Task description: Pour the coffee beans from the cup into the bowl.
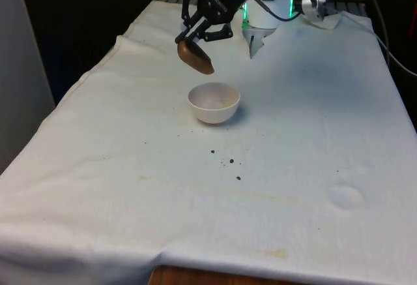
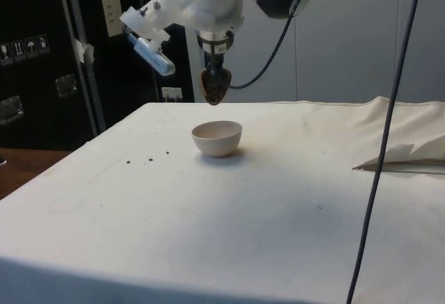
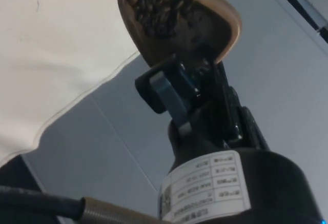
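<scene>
Pouring is basically the step we're on. Gripper (image 1: 199,36) is clamped on the rim of a brown cup (image 1: 195,57), and that cup hangs tilted in the air just above the white bowl (image 1: 214,102), a bit off to the bowl's far side and toward the front view's left. In the wrist view you can see the coffee beans (image 3: 154,6) are inside the cup (image 3: 177,21), piled toward the lower lip, so nothing's gone into the bowl as far as I can tell; it looks empty from the side view (image 2: 217,138). A few stray beans (image 1: 229,163) sit on the white cloth (image 1: 313,135), nearer the camera than the bowl. My guess for the next move: shift the lip over the bowl's middle, then tip further, slowly, or more beans end up on the cloth.
</scene>
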`<state>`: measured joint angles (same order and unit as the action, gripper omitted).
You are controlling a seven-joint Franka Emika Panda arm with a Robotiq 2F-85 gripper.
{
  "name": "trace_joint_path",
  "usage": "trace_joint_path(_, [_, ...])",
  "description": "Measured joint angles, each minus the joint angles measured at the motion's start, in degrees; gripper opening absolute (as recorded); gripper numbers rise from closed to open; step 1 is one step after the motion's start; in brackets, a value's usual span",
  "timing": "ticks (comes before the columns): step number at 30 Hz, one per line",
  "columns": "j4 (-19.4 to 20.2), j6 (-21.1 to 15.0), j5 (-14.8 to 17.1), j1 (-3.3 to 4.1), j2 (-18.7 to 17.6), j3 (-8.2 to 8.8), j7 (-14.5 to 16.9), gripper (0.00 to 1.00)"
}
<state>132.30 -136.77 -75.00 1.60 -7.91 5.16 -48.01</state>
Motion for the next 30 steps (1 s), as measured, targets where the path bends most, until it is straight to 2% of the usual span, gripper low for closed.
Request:
trace_joint_path(6, [0.23,3.95,-2.23,0.06,0.17,-2.23,-2.92,0.0])
trace_joint_path(12, [0.34,6.7,-3.61,0.17,0.23,-3.72,-4.7,0.0])
trace_joint_path(14, [0.46,8.54,-4.35,0.17,0.23,-4.76,-5.84,0.0])
trace_joint_path(20, [0.52,11.06,-4.93,0.23,0.23,-6.19,-6.93,0.0])
trace_joint_path(25, [0.69,14.55,-5.96,0.23,0.23,-8.31,-8.65,0.0])
trace_joint_path(27, [0.69,15.24,-6.07,0.23,0.23,-8.65,-8.94,0.0])
trace_joint_path(29, [0.74,17.13,-6.3,0.23,0.23,-9.8,-9.57,0.0])
trace_joint_path(30, [0.74,17.13,-6.3,0.23,0.23,-9.8,-9.57,0.0])
